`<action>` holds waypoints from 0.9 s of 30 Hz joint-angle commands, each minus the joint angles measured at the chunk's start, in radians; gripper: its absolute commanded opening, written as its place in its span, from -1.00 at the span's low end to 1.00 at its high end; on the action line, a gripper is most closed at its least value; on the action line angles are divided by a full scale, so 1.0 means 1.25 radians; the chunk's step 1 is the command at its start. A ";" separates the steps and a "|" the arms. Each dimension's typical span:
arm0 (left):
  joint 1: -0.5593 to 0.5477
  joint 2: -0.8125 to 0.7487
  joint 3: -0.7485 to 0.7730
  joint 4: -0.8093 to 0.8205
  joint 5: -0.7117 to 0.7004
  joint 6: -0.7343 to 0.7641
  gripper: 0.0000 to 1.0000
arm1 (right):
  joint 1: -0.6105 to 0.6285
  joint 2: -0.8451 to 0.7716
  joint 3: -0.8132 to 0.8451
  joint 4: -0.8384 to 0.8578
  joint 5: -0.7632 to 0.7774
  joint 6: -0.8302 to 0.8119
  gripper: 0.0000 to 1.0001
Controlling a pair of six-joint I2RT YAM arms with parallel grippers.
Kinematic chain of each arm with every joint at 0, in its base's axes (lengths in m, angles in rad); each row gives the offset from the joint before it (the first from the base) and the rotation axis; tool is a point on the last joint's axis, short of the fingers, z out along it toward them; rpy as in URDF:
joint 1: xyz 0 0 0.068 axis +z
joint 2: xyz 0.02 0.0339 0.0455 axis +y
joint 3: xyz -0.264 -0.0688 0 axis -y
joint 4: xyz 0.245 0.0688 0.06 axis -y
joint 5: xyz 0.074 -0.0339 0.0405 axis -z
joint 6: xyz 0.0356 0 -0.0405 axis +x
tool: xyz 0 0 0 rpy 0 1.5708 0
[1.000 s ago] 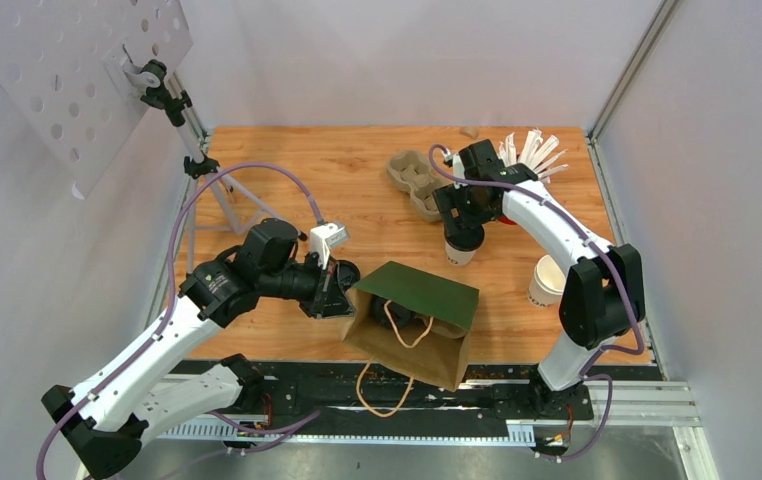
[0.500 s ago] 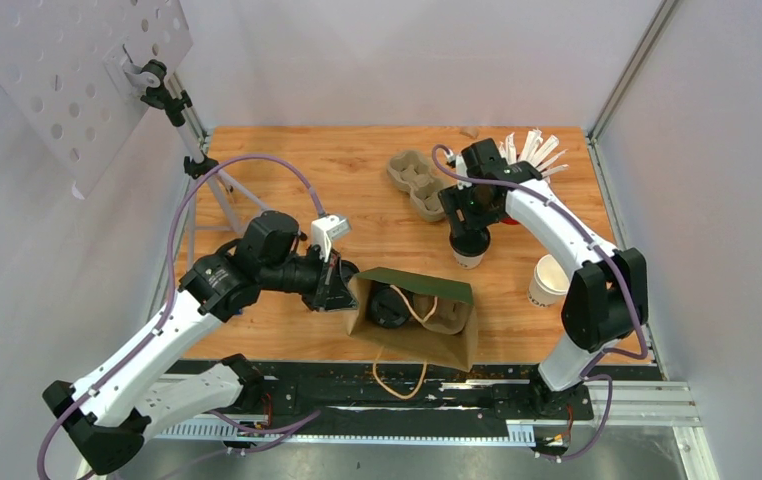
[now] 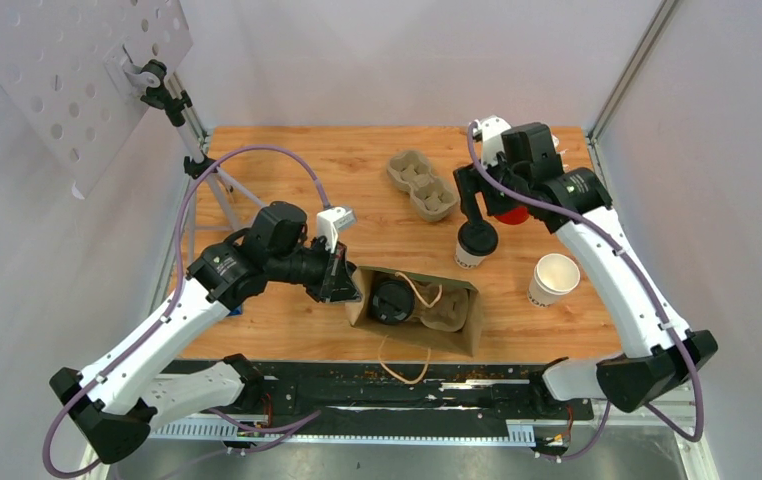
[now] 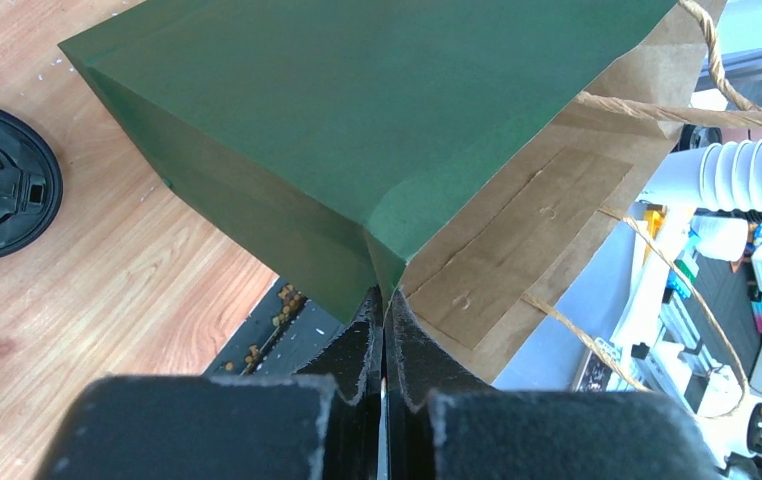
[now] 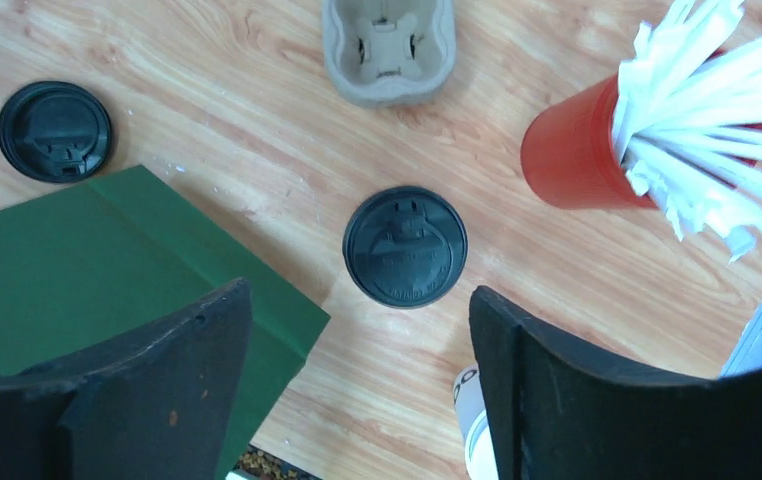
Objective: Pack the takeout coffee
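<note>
Cup (image 3: pixel 476 243), lidded, stands right of the tabletop's (image 3: pixel 287 170) centre. Your right pincer (image 5: pixel 359 292) hangs released above it, jaws wide, not touching. A second black lid (image 3: pixel 392 300) shows inside the bag (image 3: pixel 427 335) by the near edge. Your left pincer (image 4: pixel 384 300) is clenched on the bag's edge.

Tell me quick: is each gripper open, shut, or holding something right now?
Left gripper: shut, pinching the edge of the paper bag.
Right gripper: open, holding nothing, over the lidded cup.
</note>
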 commanded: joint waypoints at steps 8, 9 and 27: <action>-0.002 -0.040 -0.017 0.004 0.008 0.043 -1.00 | -0.013 0.095 -0.113 0.071 0.064 0.021 0.83; -0.002 -0.042 -0.018 -0.003 0.005 0.052 -1.00 | -0.015 0.110 -0.111 0.071 0.064 0.024 0.84; -0.002 -0.054 -0.016 -0.023 -0.011 0.060 -1.00 | -0.041 0.217 -0.109 0.056 -0.010 0.043 0.92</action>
